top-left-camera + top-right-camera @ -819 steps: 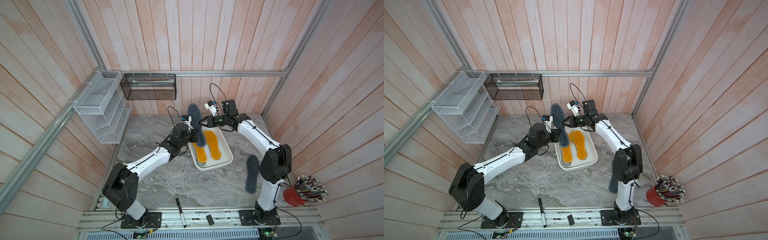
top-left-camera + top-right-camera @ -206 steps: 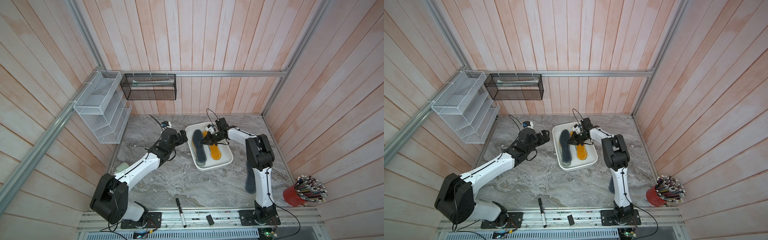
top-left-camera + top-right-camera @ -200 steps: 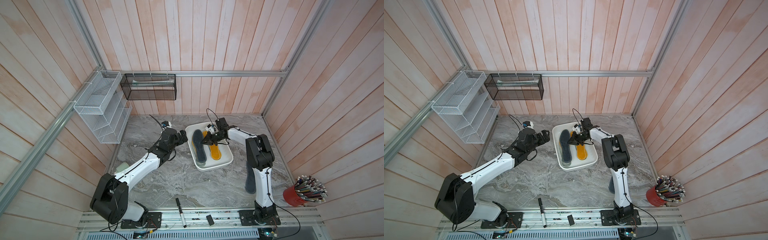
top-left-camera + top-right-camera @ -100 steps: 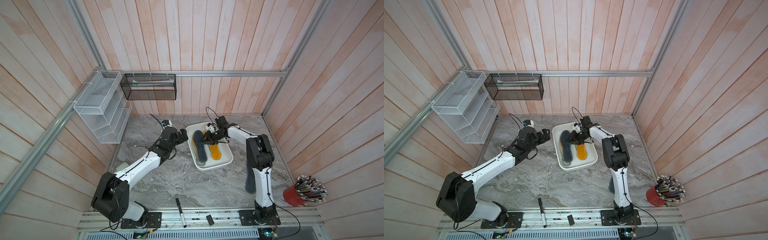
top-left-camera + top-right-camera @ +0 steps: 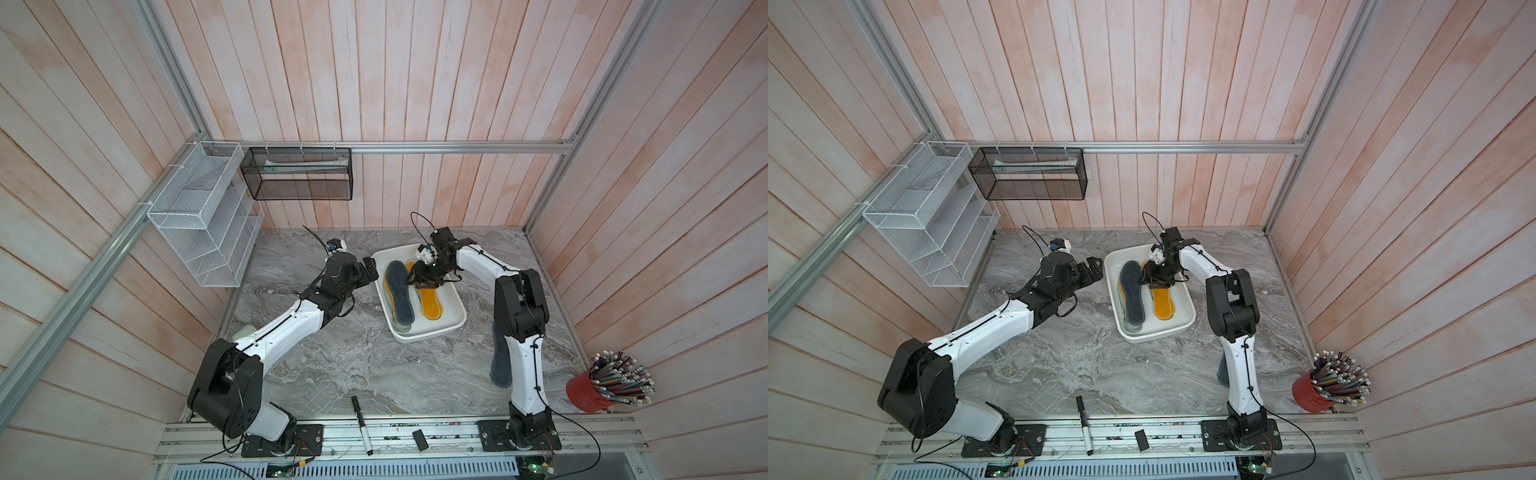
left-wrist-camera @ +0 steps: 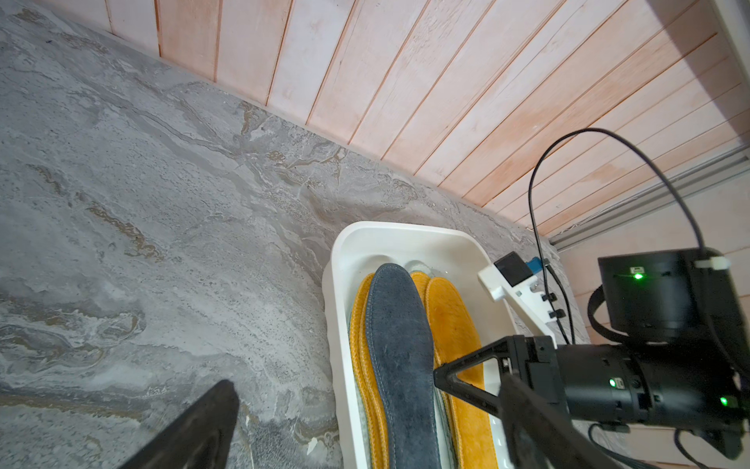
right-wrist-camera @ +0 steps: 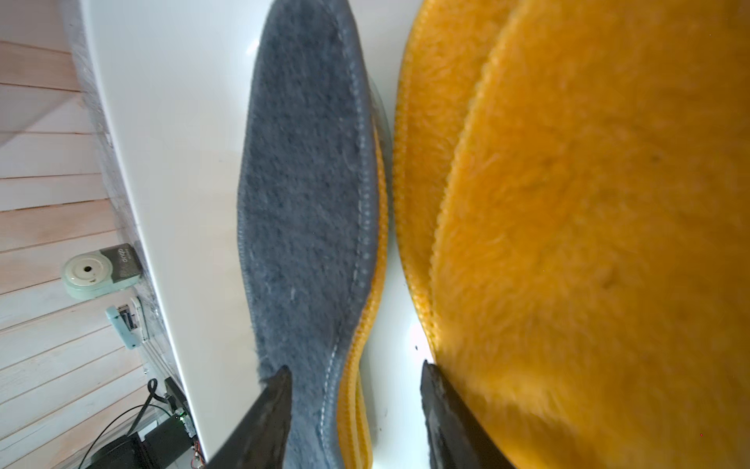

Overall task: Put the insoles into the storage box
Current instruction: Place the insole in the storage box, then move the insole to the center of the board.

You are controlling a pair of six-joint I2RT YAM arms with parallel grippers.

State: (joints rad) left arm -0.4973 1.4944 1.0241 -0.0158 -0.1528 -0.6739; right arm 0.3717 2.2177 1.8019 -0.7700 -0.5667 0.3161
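Note:
The white storage box (image 5: 428, 336) (image 5: 1154, 335) stands at the back middle of the table. A dark grey insole (image 5: 399, 293) (image 5: 1133, 293) (image 7: 300, 195) lies flat in it on a stack of mustard-yellow insoles (image 6: 365, 365). More yellow insoles (image 5: 430, 303) (image 7: 588, 243) lie beside it. A pale insole's edge (image 5: 400, 327) peeks out beneath. My right gripper (image 5: 420, 282) (image 7: 355, 375) hangs open low over the box, straddling the grey insole's edge and holding nothing. Beside the box's left rim, my left gripper (image 5: 372, 268) (image 6: 365, 426) is open and empty. Another dark grey insole (image 5: 498, 365) lies on the table, partly hidden by the right arm.
A white wire-mesh rack (image 5: 203, 224) and a black mesh basket (image 5: 297, 174) hang on the walls at back left. A red cup of pencils (image 5: 590, 392) stands at front right. A marker (image 5: 360, 424) lies at the front edge, and a mint-green gadget (image 7: 97, 272) lies at the left wall.
My right gripper has opened and let go of the dark grey insole, which lies in the box. Four seconds ago both grippers held it upright above the box. My left gripper has shifted slightly toward the box.

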